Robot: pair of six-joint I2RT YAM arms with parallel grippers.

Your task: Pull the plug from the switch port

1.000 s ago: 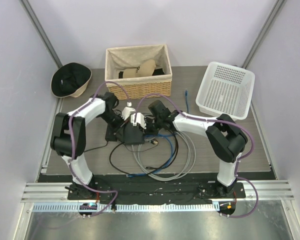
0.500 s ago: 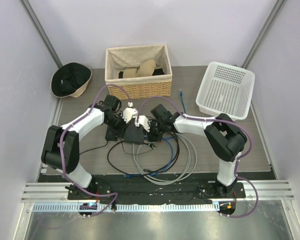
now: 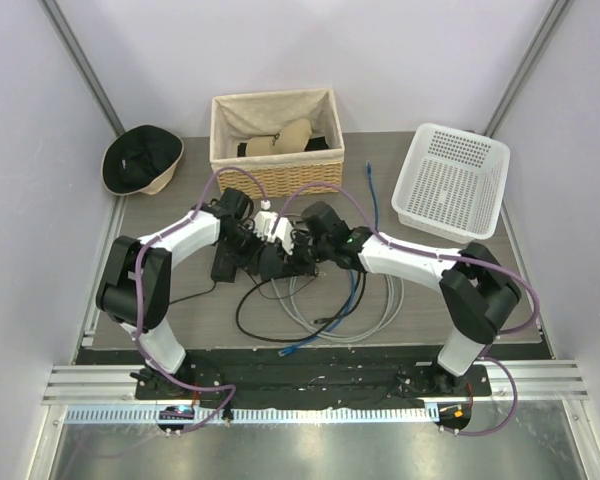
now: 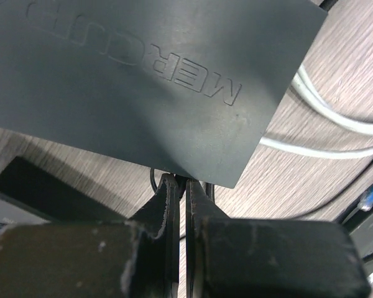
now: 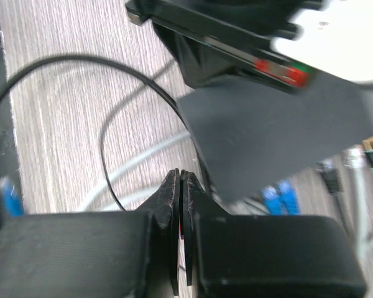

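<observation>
Left claw [image 4: 180, 181] pressed together, empty as far as seen, tips at corner of switch box [image 4: 149, 81]. Right claw [image 5: 180, 176] likewise together, just beside box; blue plugs [image 5: 276, 197] at its edge on table. Port itself hidden. Step: lining up, plug apparently not yet pulled. Next: part right claw, close on plug.

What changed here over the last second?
Both arms moved slightly. The left gripper and right gripper stayed shut, and the black switch between them shifted slightly to the right, its cable loops trailing along. The hat, wicker basket and white basket stayed put.
</observation>
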